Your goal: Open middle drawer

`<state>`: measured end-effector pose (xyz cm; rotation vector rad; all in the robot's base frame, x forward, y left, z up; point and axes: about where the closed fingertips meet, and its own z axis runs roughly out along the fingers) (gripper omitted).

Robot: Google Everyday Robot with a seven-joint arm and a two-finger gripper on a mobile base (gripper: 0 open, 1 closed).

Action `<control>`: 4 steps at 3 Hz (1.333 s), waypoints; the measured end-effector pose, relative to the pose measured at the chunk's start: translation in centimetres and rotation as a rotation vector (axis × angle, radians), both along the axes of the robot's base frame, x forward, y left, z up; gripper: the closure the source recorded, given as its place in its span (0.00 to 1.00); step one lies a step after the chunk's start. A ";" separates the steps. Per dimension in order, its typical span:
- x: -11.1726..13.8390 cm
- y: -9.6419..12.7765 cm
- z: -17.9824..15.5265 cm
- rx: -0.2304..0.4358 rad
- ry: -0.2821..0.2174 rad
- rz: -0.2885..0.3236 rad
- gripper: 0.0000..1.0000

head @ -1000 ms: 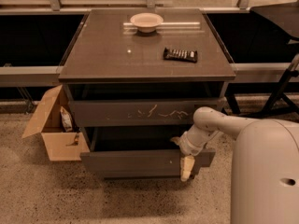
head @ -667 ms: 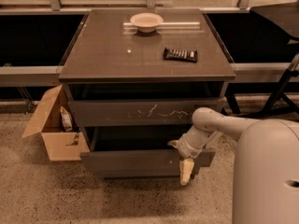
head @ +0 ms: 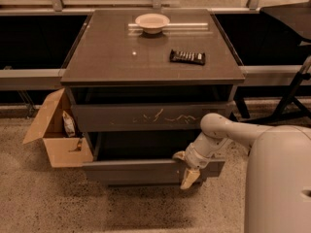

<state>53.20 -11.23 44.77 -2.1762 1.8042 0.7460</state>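
Note:
The middle drawer is a wide dark grey plain front, pulled out from the cabinet so its dark box shows behind it. Above it sits the taller front with white scratch marks. My gripper is at the right part of the middle drawer's front. One pale finger reaches over the top edge and the other hangs in front, so the fingers straddle the front panel but do not clamp it yet. My arm reaches in from the right.
The cabinet top carries a pale bowl and a flat black object. An open cardboard box stands on the floor at the cabinet's left. My white body fills the lower right. A dark stand is at the right.
My gripper has shifted slightly to the left along the drawer front. The middle drawer stays pulled out with little visible movement.

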 end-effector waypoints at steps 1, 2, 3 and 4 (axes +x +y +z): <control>-1.1 0.3 0.5 0.017 0.018 0.023 0.73; -1.5 0.4 0.7 0.021 0.023 0.028 0.96; -1.8 0.4 0.7 0.022 0.025 0.028 0.43; -1.8 0.4 0.7 0.022 0.025 0.028 0.21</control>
